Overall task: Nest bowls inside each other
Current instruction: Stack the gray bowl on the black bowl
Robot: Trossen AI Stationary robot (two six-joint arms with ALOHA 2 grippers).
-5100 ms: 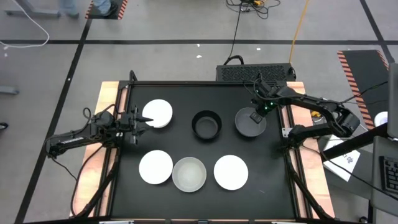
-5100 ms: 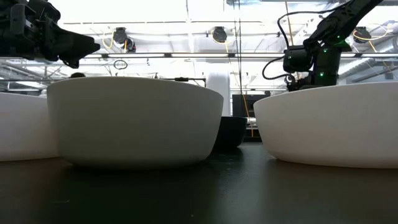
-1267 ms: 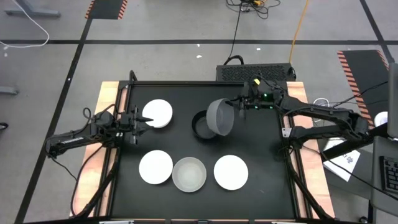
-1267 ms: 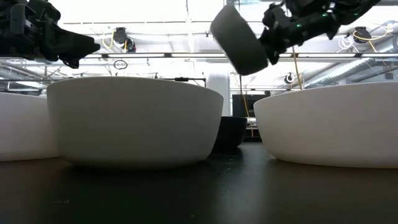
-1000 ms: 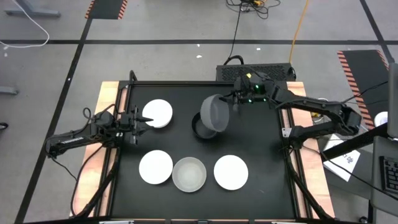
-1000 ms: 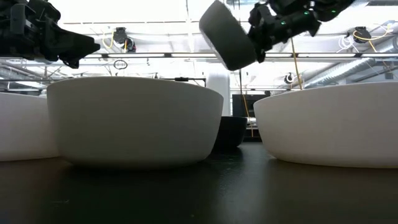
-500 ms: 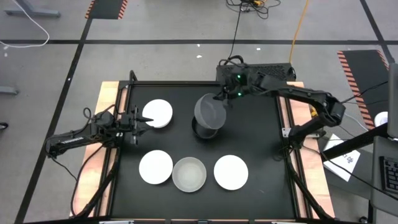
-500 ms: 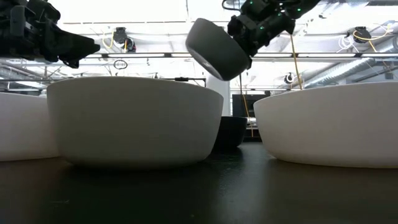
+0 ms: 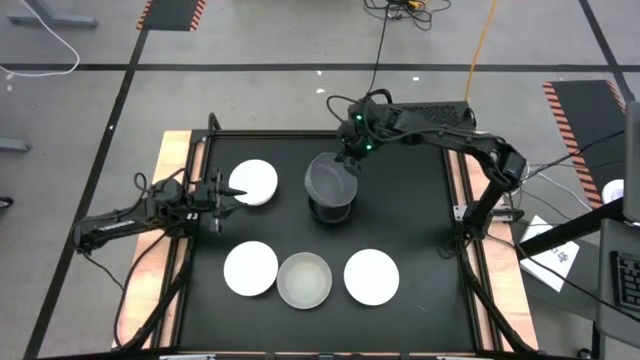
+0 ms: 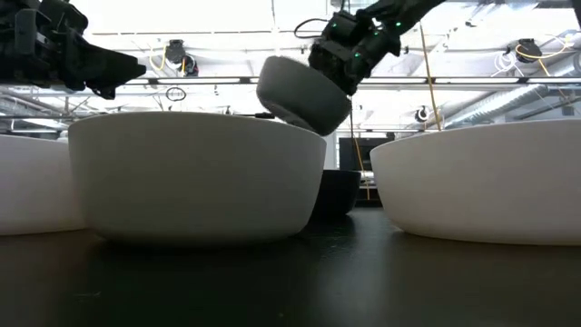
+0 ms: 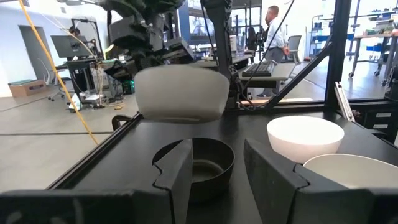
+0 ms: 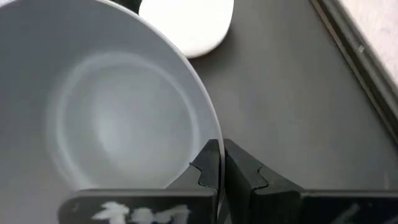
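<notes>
My right gripper (image 9: 350, 160) is shut on a dark grey bowl (image 9: 330, 180), which hangs over the black bowl (image 9: 332, 207) standing on the mat at the middle back. The low view shows the grey bowl (image 10: 300, 95) in the air, and the left wrist view shows it (image 11: 180, 93) above the black bowl (image 11: 199, 165). My left gripper (image 9: 232, 192) waits open and level at the left, beside a white bowl (image 9: 255, 183). Along the near side stand a white bowl (image 9: 250, 268), a pale translucent bowl (image 9: 304, 280) and another white bowl (image 9: 371, 276). My right gripper pinches the grey bowl's rim (image 12: 214, 149) on its far right side, one finger (image 12: 205, 165) inside the bowl and the other (image 12: 242, 168) outside. The fingers slant down from the table's far right. The bowl is lifted clear, mouth up and tilted, above the black bowl.
The black mat (image 9: 420, 240) has a raised frame around it. A dark box (image 9: 410, 115) with cables sits just past the far edge. There is bare mat at the right, between the black bowl and the frame.
My right gripper has carried the grey bowl toward the table's left and tipped downward. The bowl has swung from nearly on edge to mouth up, only tilted, and now hangs over the black bowl, lower than before.
</notes>
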